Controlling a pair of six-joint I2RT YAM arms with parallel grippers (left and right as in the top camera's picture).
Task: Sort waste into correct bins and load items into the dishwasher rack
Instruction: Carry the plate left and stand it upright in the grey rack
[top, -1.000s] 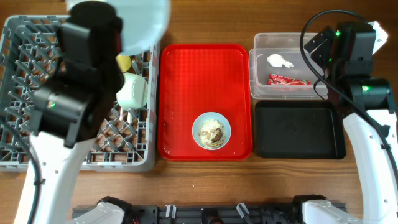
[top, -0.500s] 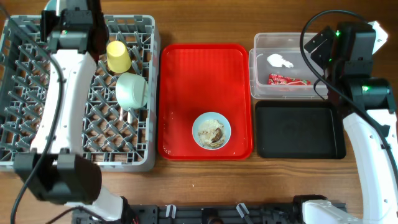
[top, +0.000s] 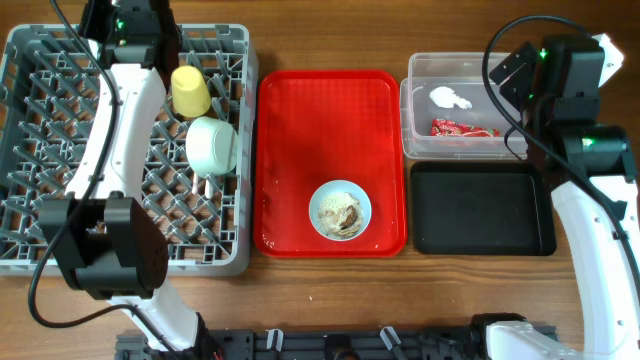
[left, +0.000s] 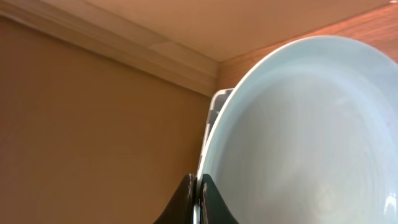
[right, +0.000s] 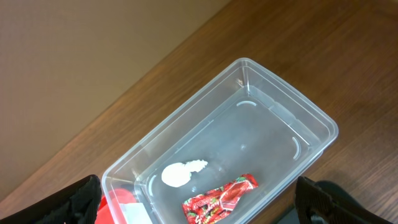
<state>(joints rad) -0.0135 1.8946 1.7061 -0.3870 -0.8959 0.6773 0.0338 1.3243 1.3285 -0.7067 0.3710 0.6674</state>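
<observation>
Overhead is showing the left arm stretching the length of the dishwasher rack (top: 60, 180), its wrist sitting at the far rail, just beside the yellow cup (top: 190, 90). A pale bowl (top: 212, 145) is resting in the pegs a little nearer the robot.

Left wrist camera is telling the rest. The left gripper (left: 198, 186) is pinching tight on the rim of the pale blue plate (left: 298, 137), and the plate's face is spreading away to the right of the fingers. From above the plate is not showing; whether the arm is hiding it or it is edge-on, I cannot tell.

So the plate is in hand, at the back of the rack, and this is looking like the slotting step. Everything is turning on one thing: the free peg rows are lying below the hand and toward the robot from it. The plate's flat will need lining up with a gap between pegs before it goes down.

The right gripper (right: 198, 199) is hanging with its jaws spread wide and gripping nothing. It is hovering over the clear tub (top: 440, 62), where the white tissue (top: 450, 98) and red wrapper (top: 463, 128) are lying. The bowl of food scraps (top: 340, 210) is waiting on the red serving tray (top: 300, 120), between the arms.
</observation>
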